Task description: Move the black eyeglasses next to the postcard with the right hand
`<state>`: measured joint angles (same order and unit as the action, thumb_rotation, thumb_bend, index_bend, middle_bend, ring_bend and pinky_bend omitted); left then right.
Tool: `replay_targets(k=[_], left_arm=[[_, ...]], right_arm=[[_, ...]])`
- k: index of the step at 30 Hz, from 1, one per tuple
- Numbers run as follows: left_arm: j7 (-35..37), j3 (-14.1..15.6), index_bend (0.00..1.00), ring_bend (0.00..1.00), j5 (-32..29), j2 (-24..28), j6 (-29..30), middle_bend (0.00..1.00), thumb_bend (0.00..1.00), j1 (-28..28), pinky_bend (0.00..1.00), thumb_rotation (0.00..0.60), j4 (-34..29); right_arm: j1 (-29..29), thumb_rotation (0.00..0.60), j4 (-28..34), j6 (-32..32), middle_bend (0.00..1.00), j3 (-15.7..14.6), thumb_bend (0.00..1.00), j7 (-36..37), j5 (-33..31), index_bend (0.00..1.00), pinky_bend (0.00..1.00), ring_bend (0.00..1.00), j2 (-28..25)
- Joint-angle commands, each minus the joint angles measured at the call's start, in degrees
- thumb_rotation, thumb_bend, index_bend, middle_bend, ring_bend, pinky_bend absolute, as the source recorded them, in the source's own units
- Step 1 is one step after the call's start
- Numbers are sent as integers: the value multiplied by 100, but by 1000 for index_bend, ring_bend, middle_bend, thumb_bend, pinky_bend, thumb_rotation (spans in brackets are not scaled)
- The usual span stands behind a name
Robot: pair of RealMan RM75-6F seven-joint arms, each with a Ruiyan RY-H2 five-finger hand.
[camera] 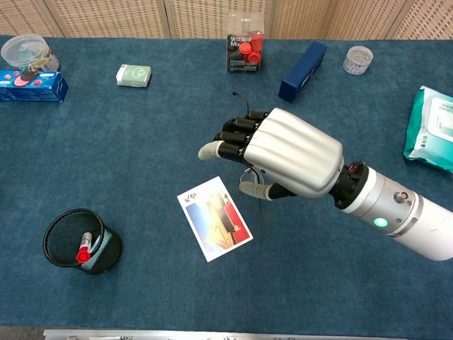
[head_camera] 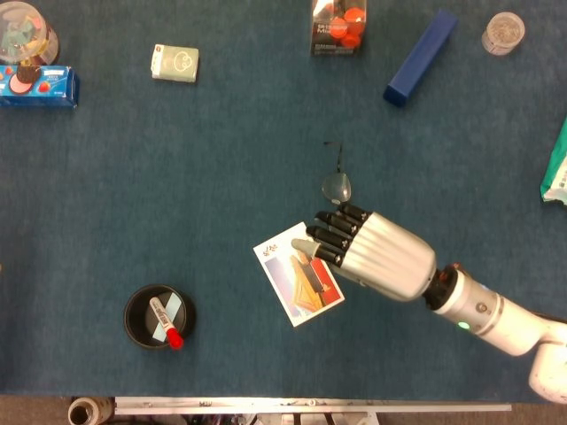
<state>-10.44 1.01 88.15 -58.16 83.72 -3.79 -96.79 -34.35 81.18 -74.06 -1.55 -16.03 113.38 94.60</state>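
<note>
My right hand [head_camera: 372, 257] hovers over the postcard's [head_camera: 297, 279] edge, fingers loosely curled, holding nothing; black eyeglasses [head_camera: 337, 181] lie on the counter [head_camera: 177, 177] just beyond my fingertips; step: approach, next reach back and pinch the frame.

Count on the blue table [head_camera: 221, 159]:
- 1 postcard [head_camera: 299, 274]
- 1 black eyeglasses [head_camera: 337, 181]
- 1 robot hand [head_camera: 372, 255], the right
- 1 long blue box [head_camera: 421, 57], back, right of centre
- 1 clear pack of red-orange balls [head_camera: 337, 26]
- 1 small clear lidded jar [head_camera: 503, 33]
- 1 green wipes pack [camera: 431, 127], right edge
- 1 pale green small box [head_camera: 174, 63]
- 1 blue cookie box [head_camera: 37, 87], far left
- 1 clear round tub [head_camera: 25, 34]
- 1 black mesh cup [head_camera: 158, 316] with 1 red-capped marker [head_camera: 166, 322]
</note>
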Motion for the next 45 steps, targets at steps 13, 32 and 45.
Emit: replay_targets(k=[13,32,45], left_arm=[[54,1,565,377,33,34,59,456,1,21,463,600,-17],[12,10,565,377,39,28,50,456,1,25,463,600,-22],[36,12,565,377,39,43,37,456,1,21,463,600,-24]], right_arm=[[-222,600,-807,-113,400,118,205,366,-97,300,443,312,498],[-276,600,-1074,-149,400,144,206,348,-357,300,443,311,514],[-392,600,-1559,-87,400,194,207,554,-552,300,443,311,708]])
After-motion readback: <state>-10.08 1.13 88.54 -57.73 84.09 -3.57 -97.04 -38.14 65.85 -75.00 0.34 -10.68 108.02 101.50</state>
